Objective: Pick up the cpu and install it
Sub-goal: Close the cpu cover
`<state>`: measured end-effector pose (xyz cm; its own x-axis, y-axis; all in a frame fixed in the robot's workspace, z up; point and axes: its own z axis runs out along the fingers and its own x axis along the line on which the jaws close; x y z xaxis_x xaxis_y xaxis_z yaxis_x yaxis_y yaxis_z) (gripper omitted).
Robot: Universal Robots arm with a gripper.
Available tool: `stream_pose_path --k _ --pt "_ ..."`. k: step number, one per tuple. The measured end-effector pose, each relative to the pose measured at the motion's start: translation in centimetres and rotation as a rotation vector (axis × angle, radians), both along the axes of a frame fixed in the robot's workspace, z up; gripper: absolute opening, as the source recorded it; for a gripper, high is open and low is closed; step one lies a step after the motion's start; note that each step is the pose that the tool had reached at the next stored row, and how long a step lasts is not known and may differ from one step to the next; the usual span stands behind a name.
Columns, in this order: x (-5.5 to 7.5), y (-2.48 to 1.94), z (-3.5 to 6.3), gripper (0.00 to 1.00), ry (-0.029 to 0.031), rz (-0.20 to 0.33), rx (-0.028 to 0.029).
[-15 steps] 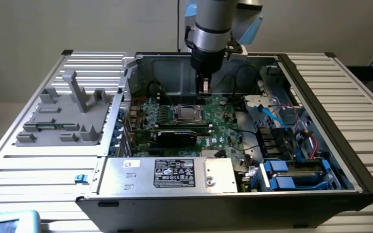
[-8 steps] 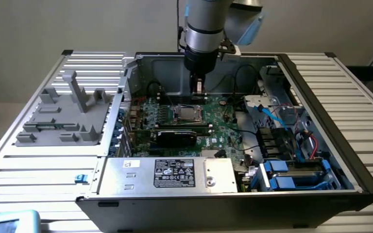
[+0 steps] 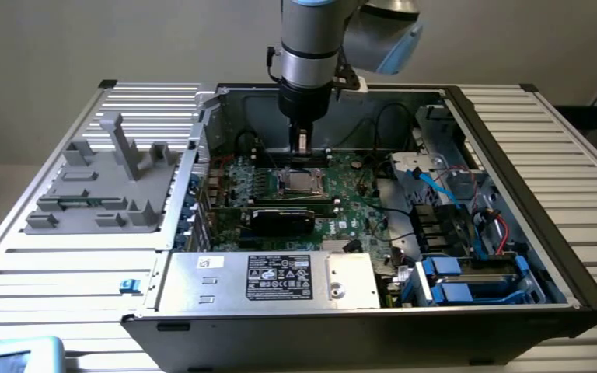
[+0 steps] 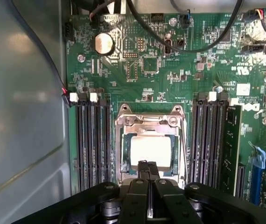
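My jaws were pressed together, with no gap between the tips and nothing held in them. The cpu lay flat in its socket on the green motherboard, inside the open computer case, dull silver top facing up. It sat almost straight below me. In the wrist view my fingertips overlapped the chip's near edge. In the exterior view I hung above the socket, a little toward the far wall of the case. I could not tell whether the tips touched the chip or stood just over it.

The cpu was close to square, so it had no real long axis, and its edges ran parallel to the memory slots. The metal socket frame bordered it closely on all sides.

Black memory slots flanked the socket on one side, and more slots on the other, both just beside the frame. A black cable looped over the board farther off, near the coin battery, well clear of the socket. The black graphics card lay on the near side of the socket in the exterior view, with the silver power supply box nearer again. A grey fixture stood outside the case on the slatted tabletop, at the exterior view's left. I judged that nothing stood between me and the chip, though the frame left little room around it.
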<state>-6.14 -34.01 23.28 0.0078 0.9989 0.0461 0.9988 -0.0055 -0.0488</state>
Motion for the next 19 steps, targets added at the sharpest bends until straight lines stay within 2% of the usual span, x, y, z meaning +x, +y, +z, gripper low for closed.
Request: stream_pose_path --k 11,19 --pt "-1.7 0.00 -1.46 0.11 -0.0016 0.000 0.0000" --pt "-2.3 0.00 -1.86 0.11 -0.0020 0.000 0.0000"
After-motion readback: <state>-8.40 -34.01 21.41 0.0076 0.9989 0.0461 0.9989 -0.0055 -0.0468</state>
